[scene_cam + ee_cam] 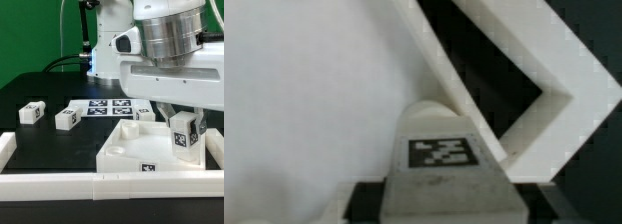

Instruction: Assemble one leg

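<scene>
My gripper [185, 135] is shut on a leg [184, 138], a small white block with a black-and-white tag on its face. It holds the leg above the right side of the large flat white square panel [135, 150] with round corner sockets. In the wrist view the leg [445, 150] stands between my dark fingers [370, 203], pointing down over the panel [313, 90] near its corner. Two more legs lie loose on the black table at the exterior view's left: one [34, 113] far left and one [67, 119] beside it.
The marker board [103, 107] lies flat behind the panel. A further small white part [146, 114] sits by the board under the arm. A white rail [60, 183] runs along the table's front edge, with a short end post [6, 148] at the left.
</scene>
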Tool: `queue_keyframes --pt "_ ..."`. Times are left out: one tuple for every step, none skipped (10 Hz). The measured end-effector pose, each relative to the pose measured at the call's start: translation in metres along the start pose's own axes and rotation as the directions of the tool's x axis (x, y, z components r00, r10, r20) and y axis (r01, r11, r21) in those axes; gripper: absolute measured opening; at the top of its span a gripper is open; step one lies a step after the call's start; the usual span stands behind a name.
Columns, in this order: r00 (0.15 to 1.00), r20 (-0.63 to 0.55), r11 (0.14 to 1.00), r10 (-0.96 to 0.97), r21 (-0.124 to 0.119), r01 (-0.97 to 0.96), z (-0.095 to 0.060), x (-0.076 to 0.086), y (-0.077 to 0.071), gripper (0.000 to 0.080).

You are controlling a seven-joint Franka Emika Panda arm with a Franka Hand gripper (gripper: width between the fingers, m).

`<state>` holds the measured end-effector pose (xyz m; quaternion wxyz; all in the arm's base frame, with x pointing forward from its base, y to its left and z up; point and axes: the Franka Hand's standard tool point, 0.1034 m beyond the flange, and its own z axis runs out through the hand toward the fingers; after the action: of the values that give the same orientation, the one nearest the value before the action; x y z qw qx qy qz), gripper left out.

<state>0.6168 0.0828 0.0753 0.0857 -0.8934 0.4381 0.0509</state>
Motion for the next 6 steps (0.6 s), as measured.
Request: queue_keyframes --pt "0.995 -0.001 0.995 0.104 -0.001 -0.104 0.0010 -0.0027 -0.0018 0.0291" --pt "0.971 -0.005 0.971 0.241 0.002 -0.241 0.0022 -0.0063 -0.0048 0.0291" --pt "0.956 -0.006 0.956 0.292 0.002 -0.292 0.0026 -0.0082 -0.0060 0.0291" --pt "0.944 -0.001 0.944 0.330 0.004 -0.330 0.0027 -0.0086 -0.0065 0.0291" --pt "0.929 0.004 0.929 0.371 0.006 -0.371 0.0030 -0.0097 -0.0072 0.0291" --pt "0.935 0.004 0.935 0.354 0.006 -0.354 0.0031 -0.0098 -0.0072 0.0291"
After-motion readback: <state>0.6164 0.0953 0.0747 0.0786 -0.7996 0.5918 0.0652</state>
